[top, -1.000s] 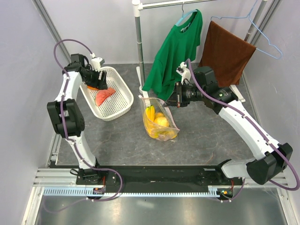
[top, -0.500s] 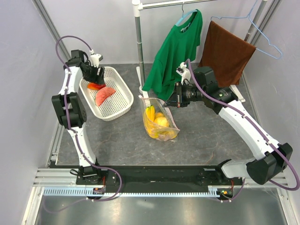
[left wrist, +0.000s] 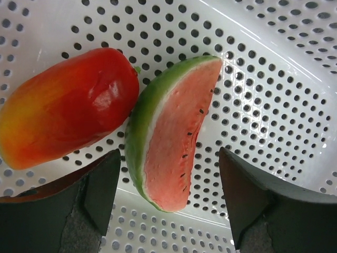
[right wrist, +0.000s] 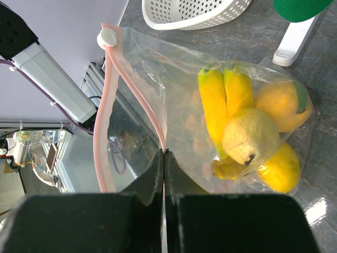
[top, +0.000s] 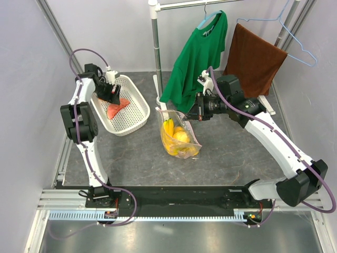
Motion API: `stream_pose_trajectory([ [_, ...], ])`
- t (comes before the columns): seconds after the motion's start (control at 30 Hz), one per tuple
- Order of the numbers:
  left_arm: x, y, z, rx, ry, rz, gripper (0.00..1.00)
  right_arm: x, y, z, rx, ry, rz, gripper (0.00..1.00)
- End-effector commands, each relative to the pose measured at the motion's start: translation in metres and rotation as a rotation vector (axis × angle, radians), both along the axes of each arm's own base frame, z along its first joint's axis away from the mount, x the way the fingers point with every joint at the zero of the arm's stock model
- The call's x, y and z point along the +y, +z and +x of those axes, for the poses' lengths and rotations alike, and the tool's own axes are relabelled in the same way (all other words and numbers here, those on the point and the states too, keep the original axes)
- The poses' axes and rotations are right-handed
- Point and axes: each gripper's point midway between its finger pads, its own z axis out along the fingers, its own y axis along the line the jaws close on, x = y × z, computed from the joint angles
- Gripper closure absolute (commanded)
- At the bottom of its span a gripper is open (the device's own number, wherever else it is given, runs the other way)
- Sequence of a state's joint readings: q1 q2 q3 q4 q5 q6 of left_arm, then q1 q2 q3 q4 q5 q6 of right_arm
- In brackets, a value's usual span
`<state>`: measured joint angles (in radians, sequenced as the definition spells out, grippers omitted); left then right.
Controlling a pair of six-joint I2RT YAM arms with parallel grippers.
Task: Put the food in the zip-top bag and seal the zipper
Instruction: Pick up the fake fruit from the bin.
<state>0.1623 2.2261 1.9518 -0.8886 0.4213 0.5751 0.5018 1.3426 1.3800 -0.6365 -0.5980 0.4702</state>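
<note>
The zip-top bag stands mid-table with its mouth held up, and my right gripper is shut on its rim. In the right wrist view the jaws pinch the pink zipper, which gapes open. Inside lie a yellow banana bunch, a pale pear-like fruit and other yellow fruits. My left gripper hovers open inside the white basket. Between its fingers lies the watermelon slice, untouched, with a red-orange fruit beside it.
A green shirt and a brown towel hang from a rack at the back, its pole just behind the bag. A blue hanger hangs at the far right. The basket wall rises round the left fingers.
My left gripper has come down inside the basket, over the watermelon slice. The right arm and the bag have not moved.
</note>
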Motion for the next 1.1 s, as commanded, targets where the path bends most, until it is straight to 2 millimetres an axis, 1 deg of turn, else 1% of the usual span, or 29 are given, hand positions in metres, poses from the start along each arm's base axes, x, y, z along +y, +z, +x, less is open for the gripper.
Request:
stream_pose_trajectory([
  [0.0, 0.000, -0.019, -0.006, 0.035, -0.042, 0.003, 0.18, 0.003, 0.001, 0.001, -0.013, 0.015, 0.007, 1.00],
  [0.1, 0.000, -0.023, -0.007, 0.044, -0.038, 0.002, 0.16, 0.003, 0.001, 0.001, -0.014, 0.013, 0.006, 1.00],
  [0.2, -0.003, -0.032, -0.011, 0.058, -0.044, 0.005, 0.14, 0.003, 0.000, 0.002, -0.011, 0.015, 0.005, 1.00],
  [0.27, -0.004, -0.034, -0.010, 0.049, -0.047, 0.018, 0.14, 0.004, 0.000, 0.002, -0.011, 0.015, 0.005, 1.00],
  [0.3, -0.004, -0.038, -0.012, 0.056, -0.047, 0.022, 0.14, 0.004, -0.001, 0.002, -0.010, 0.015, 0.004, 1.00],
  [0.33, -0.002, -0.039, -0.010, 0.043, -0.039, 0.041, 0.16, 0.004, -0.001, 0.002, -0.009, 0.015, 0.003, 1.00],
  [0.4, -0.003, -0.046, -0.014, 0.056, -0.042, 0.055, 0.17, 0.004, -0.002, 0.002, -0.007, 0.016, 0.005, 1.00],
  [0.47, -0.001, -0.048, -0.011, 0.041, -0.043, 0.089, 0.18, 0.003, -0.002, 0.002, -0.006, 0.014, 0.004, 1.00],
  [0.53, 0.003, -0.052, -0.013, 0.039, -0.033, 0.122, 0.19, 0.003, -0.002, 0.002, -0.008, 0.015, 0.003, 1.00],
  [0.57, 0.001, -0.051, -0.010, 0.024, -0.035, 0.131, 0.19, 0.004, -0.002, 0.002, -0.009, 0.015, 0.003, 1.00],
  [0.6, 0.002, -0.053, -0.012, 0.028, -0.037, 0.142, 0.21, 0.003, -0.002, 0.002, -0.009, 0.015, 0.001, 1.00],
  [0.7, -0.001, -0.048, -0.012, 0.016, -0.040, 0.143, 0.32, 0.003, -0.001, 0.002, -0.012, 0.015, 0.003, 1.00],
  [0.73, -0.002, -0.043, -0.011, 0.006, -0.035, 0.134, 0.40, 0.003, -0.002, 0.002, -0.010, 0.014, 0.003, 1.00],
  [0.77, -0.002, -0.038, -0.011, -0.002, -0.034, 0.129, 0.45, 0.003, -0.002, 0.003, -0.014, 0.014, 0.002, 1.00],
  [0.8, -0.005, -0.028, -0.011, -0.022, -0.036, 0.117, 0.56, 0.003, -0.002, 0.003, -0.013, 0.014, 0.002, 1.00],
  [0.83, -0.007, -0.020, -0.010, -0.036, -0.036, 0.110, 0.60, 0.003, -0.001, 0.002, -0.015, 0.015, 0.001, 1.00],
  [0.87, -0.007, -0.014, -0.010, -0.049, -0.033, 0.104, 0.61, 0.002, -0.001, 0.003, -0.014, 0.011, 0.001, 1.00],
  [0.9, -0.010, 0.001, -0.010, -0.072, -0.030, 0.087, 0.62, 0.003, -0.001, 0.002, -0.015, 0.014, 0.002, 1.00],
  [0.97, -0.012, 0.019, -0.009, -0.105, -0.023, 0.066, 0.62, 0.002, -0.001, 0.003, -0.019, 0.014, 0.002, 1.00],
  [1.0, -0.017, 0.038, -0.012, -0.131, -0.021, 0.032, 0.62, 0.003, 0.000, 0.002, -0.021, 0.014, 0.002, 1.00],
  [1.07, -0.021, 0.062, -0.011, -0.174, -0.016, 0.002, 0.62, 0.002, -0.001, 0.002, -0.022, 0.013, -0.001, 1.00],
])
